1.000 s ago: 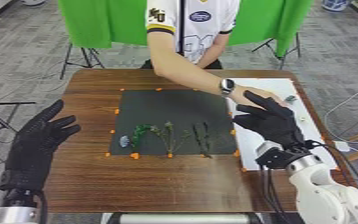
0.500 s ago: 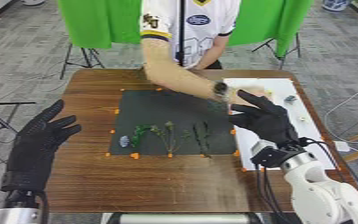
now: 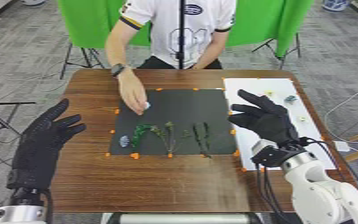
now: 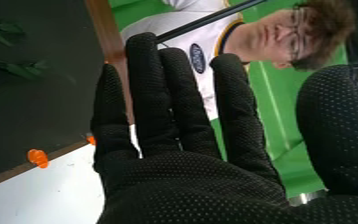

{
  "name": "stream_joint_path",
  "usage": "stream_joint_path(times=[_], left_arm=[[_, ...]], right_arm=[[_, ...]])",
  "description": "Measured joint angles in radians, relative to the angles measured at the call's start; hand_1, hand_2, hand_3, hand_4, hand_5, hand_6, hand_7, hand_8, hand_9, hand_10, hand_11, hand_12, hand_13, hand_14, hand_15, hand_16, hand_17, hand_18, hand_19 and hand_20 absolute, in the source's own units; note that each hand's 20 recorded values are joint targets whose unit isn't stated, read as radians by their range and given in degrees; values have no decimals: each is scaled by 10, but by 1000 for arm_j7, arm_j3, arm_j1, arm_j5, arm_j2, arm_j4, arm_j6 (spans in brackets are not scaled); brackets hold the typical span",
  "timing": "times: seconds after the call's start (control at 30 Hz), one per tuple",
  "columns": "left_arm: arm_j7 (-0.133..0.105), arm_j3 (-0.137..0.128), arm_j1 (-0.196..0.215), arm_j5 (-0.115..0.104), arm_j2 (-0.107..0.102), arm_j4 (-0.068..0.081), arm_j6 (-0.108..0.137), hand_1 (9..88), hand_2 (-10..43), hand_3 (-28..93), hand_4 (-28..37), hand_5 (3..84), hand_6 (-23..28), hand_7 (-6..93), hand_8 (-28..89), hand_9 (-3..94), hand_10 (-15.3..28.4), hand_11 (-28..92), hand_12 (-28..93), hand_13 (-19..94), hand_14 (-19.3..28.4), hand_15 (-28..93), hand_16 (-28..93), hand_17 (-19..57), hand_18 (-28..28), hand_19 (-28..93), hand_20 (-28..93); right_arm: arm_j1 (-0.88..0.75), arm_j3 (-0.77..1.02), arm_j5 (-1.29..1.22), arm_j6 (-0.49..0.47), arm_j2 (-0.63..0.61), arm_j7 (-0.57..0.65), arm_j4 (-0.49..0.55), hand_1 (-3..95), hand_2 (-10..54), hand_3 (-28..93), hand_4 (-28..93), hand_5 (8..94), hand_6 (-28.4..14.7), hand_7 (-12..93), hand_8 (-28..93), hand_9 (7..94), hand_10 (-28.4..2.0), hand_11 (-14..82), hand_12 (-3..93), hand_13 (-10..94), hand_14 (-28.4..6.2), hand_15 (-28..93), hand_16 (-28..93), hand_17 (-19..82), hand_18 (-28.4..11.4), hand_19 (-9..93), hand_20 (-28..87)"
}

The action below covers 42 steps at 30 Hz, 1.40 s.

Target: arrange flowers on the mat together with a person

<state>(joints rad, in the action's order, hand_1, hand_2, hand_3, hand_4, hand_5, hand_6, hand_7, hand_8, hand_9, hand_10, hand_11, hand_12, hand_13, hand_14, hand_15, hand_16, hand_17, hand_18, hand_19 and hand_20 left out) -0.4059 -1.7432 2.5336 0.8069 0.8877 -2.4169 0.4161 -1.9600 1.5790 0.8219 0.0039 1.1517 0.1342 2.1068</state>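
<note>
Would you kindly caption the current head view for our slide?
A person's hand over the dark mat, beyond the sprigs, with the robot's open left hand and right hand alongside.

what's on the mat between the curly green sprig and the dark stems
A branching sprig of thin stems lies there, between the curly green sprig and the dark stems, as the head view shows.

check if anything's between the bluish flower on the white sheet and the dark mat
In the head view, the right hand, apparently raised, juts across part of the way from the flower to the mat.
</note>
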Motion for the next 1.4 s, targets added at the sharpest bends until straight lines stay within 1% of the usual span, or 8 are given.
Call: stream_joint_path(times=[0.2, 0.7, 0.9, 1.03, 1.1, 1.17, 1.27, 1.4], left_arm=[[-3, 6, -1, 0, -3, 0, 1, 216, 9, 794, -283, 336, 62, 162, -109, 348, 197, 273, 116, 246, 272, 552, -92, -96, 228, 481, 155], [11, 6, -1, 1, 3, -1, 2, 218, 11, 793, -283, 336, 63, 162, -108, 347, 197, 274, 116, 246, 273, 554, -94, -96, 228, 482, 154], [14, 14, -3, 1, 5, -1, 3, 218, 12, 792, -283, 335, 62, 163, -109, 348, 197, 274, 116, 246, 273, 554, -94, -95, 227, 484, 154], [14, 14, -3, 1, 5, -1, 4, 218, 12, 794, -283, 335, 62, 163, -109, 348, 198, 274, 116, 246, 272, 555, -94, -96, 227, 484, 154], [14, 14, -3, 1, 6, -1, 5, 218, 12, 793, -283, 335, 63, 163, -109, 348, 198, 274, 116, 246, 273, 555, -94, -96, 227, 484, 154], [14, 15, -3, 1, 7, -1, 6, 218, 12, 793, -283, 335, 63, 162, -109, 348, 198, 274, 116, 246, 272, 555, -94, -96, 228, 484, 153], [14, 18, -4, 2, 8, -1, 8, 220, 14, 791, -283, 335, 63, 162, -109, 348, 198, 275, 115, 246, 273, 554, -95, -96, 228, 484, 153], [17, 25, -7, 2, 8, -1, 12, 221, 17, 790, -283, 335, 63, 162, -108, 348, 198, 275, 115, 246, 273, 555, -95, -96, 228, 485, 153]], right_arm=[[0, 2, 1, 0, -2, -1, 0, 221, 74, 759, -266, 483, -2, 134, -113, 498, -185, 176, 148, 409, -184, 514, 99, 90, -219, 536, 178], [-3, 7, 8, 7, -1, 6, 1, 220, 74, 759, -267, 483, -3, 135, -114, 500, -185, 178, 148, 410, -184, 517, 98, 90, -219, 538, 178], [-8, 23, 50, 11, -1, 9, 3, 222, 74, 757, -266, 482, -5, 135, -113, 498, -185, 179, 148, 414, -184, 521, 97, 99, -220, 551, 181], [-13, 37, 76, 23, -5, 8, 6, 225, 73, 756, -265, 482, -6, 134, -113, 493, -185, 178, 148, 418, -185, 526, 96, 110, -221, 566, 185], [-14, 43, 91, 33, -11, 8, 7, 235, 68, 752, -264, 479, -6, 134, -113, 487, -184, 175, 147, 427, -184, 536, 96, 127, -224, 599, 196], [-14, 48, 122, 44, -18, 11, 9, 251, 67, 742, -260, 469, -6, 135, -112, 480, -184, 173, 147, 437, -184, 560, 97, 152, -219, 631, 200], [-10, 70, 222, 41, -24, 44, 9, 260, 63, 741, -253, 465, -9, 135, -111, 473, -187, 172, 147, 445, -186, 586, 93, 177, -218, 668, 198], [16, 94, 415, 32, -42, 183, 9, 264, 57, 739, -247, 467, -12, 135, -111, 472, -187, 171, 147, 461, -183, 604, 89, 200, -219, 700, 193]])
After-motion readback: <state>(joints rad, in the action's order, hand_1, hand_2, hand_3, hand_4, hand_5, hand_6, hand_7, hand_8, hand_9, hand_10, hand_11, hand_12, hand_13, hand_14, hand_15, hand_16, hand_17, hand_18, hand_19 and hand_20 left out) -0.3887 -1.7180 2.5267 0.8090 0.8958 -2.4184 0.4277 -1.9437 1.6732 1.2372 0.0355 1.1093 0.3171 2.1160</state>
